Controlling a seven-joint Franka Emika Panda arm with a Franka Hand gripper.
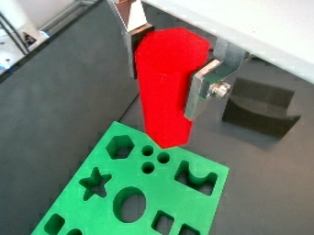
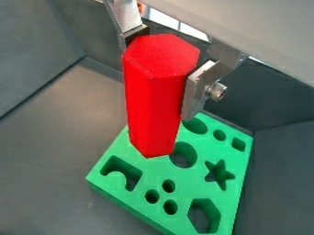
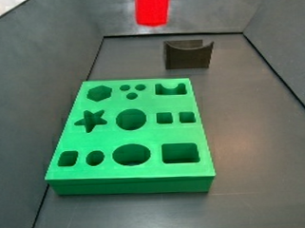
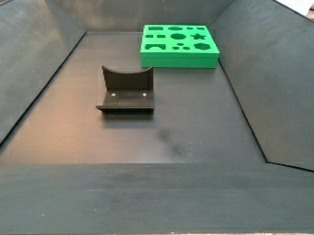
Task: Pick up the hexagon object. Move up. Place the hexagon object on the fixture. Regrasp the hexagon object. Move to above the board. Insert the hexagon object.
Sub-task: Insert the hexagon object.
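My gripper [image 1: 172, 69] is shut on the hexagon object [image 1: 163, 92], a bright red prism held upright with its hexagonal end facing the camera. The silver fingers [image 1: 204, 90] press on two opposite flat sides. In both wrist views the prism hangs clear above the green board [image 1: 186, 202], the gripper [image 2: 166, 64] and hexagon object [image 2: 153, 101] over the board [image 2: 190, 188]. In a side view the hexagon object [image 3: 152, 7] shows at the top edge, high above the far end of the board [image 3: 153, 135]; the gripper is cut off there. The board's hexagon hole [image 3: 101, 91] is empty.
The dark fixture [image 3: 188, 53] stands on the floor beyond the board's far right corner, with nothing in its notch. It also shows as the fixture [image 1: 263, 106] and the fixture [image 4: 125, 90], with the board [image 4: 166, 57] behind it. Sloping dark walls enclose the floor.
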